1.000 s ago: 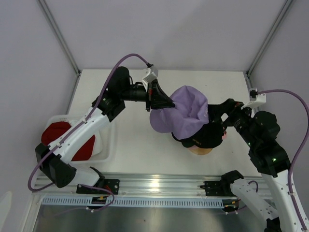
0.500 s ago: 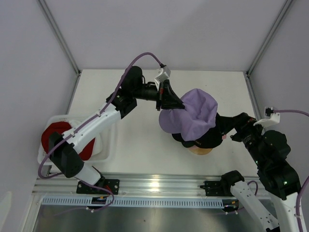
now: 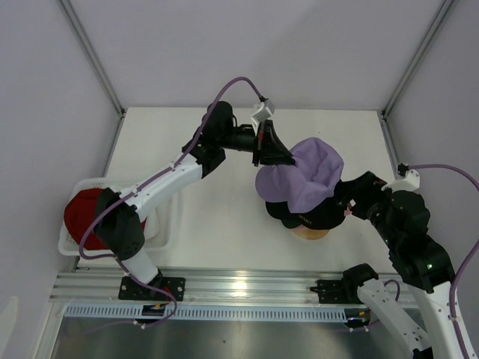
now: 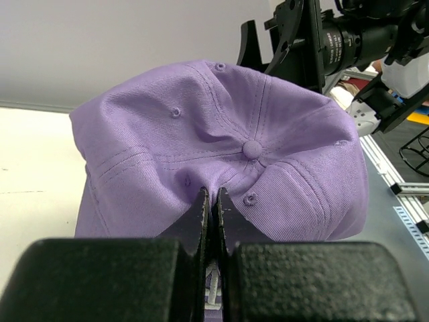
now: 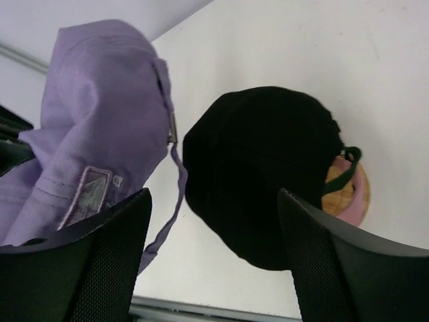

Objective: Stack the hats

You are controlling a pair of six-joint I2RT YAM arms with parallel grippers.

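- Lavender cap (image 4: 221, 147): woven twill cloth, matt, creased. It has raised stitched seams, sewn eyelets and a cloth-covered top button.
- Clasp (image 5: 172, 127) on its strap: small, metal, shiny.
- Black cap (image 5: 261, 168): cloth, matt, fine weave.
- Stand (image 5: 347, 191): wood, smooth, grain showing.
- Red cap (image 3: 78, 217): cloth, matt.
- Basket (image 3: 171, 224): white plastic.
- Worktop (image 3: 209, 217): white, smooth, matt.
- Left fingers (image 4: 198, 221): black plastic, matt, faintly grainy.
- Right fingers (image 5: 74, 268): black, with a dimpled mesh texture.
- Rail (image 3: 239, 288): brushed metal, reflective.
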